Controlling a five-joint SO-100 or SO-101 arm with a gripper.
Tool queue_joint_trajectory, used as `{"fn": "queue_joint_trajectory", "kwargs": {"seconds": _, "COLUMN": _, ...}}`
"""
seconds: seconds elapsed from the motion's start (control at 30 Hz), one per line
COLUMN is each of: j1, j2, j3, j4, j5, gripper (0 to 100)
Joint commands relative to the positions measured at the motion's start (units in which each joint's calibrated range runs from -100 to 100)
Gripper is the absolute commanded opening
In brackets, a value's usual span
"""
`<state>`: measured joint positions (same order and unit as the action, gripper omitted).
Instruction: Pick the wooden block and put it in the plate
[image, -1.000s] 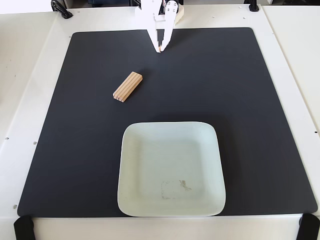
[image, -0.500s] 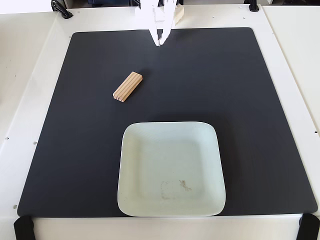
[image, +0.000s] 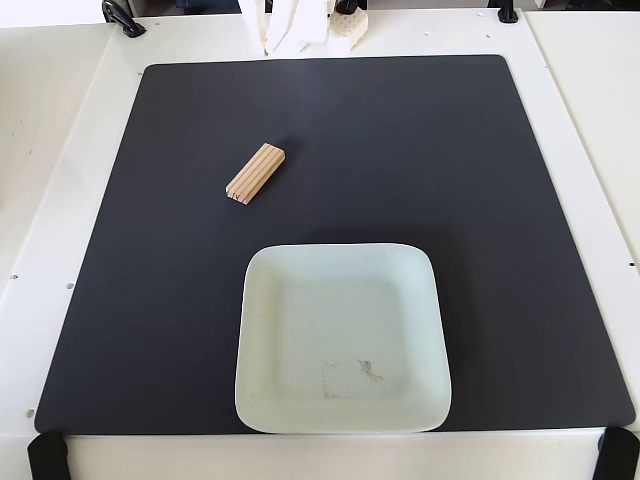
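The wooden block (image: 255, 173) lies askew on the black mat (image: 400, 150), well below my fingers (image: 283, 38) and slightly left, with bare mat all around it. The plate (image: 262, 300) sits further down, apart from the block. My fingers hang at the worktop's (image: 50, 150) top edge, spread wide.

No text, label, brand, number or sign can be read anywhere in the fixed view. The wooden block (image: 255, 173), lying on the black mat (image: 480, 200) up and to the left of the plate (image: 270, 400), shows only its lengthwise grain stripes and a small dark speck at its lower end, too small to make out. The plate bears a faint smudge near its lower middle, which is not writing. The white table (image: 50, 150) around the mat carries no marking.
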<state>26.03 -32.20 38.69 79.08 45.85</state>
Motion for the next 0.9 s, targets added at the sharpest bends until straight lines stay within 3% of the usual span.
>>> {"fn": "queue_joint_trajectory", "kwargs": {"seconds": 0.0, "j1": 1.75, "j2": 11.35, "j3": -8.78, "j4": -0.56, "j5": 0.01, "gripper": 1}}
{"fn": "queue_joint_trajectory", "kwargs": {"seconds": 0.1, "j1": 1.41, "j2": 20.67, "j3": -14.08, "j4": -2.33, "j5": -0.42, "gripper": 1}}
{"fn": "queue_joint_trajectory", "kwargs": {"seconds": 0.27, "j1": -1.17, "j2": 32.11, "j3": -22.36, "j4": -10.99, "j5": -5.70, "gripper": 1}}
{"fn": "queue_joint_trajectory", "kwargs": {"seconds": 0.6, "j1": -1.39, "j2": 40.33, "j3": -26.59, "j4": -11.25, "j5": -3.94, "gripper": 2}}
{"fn": "queue_joint_trajectory", "kwargs": {"seconds": 0.87, "j1": 1.41, "j2": 41.94, "j3": -26.50, "j4": -11.16, "j5": 0.01, "gripper": 21}}
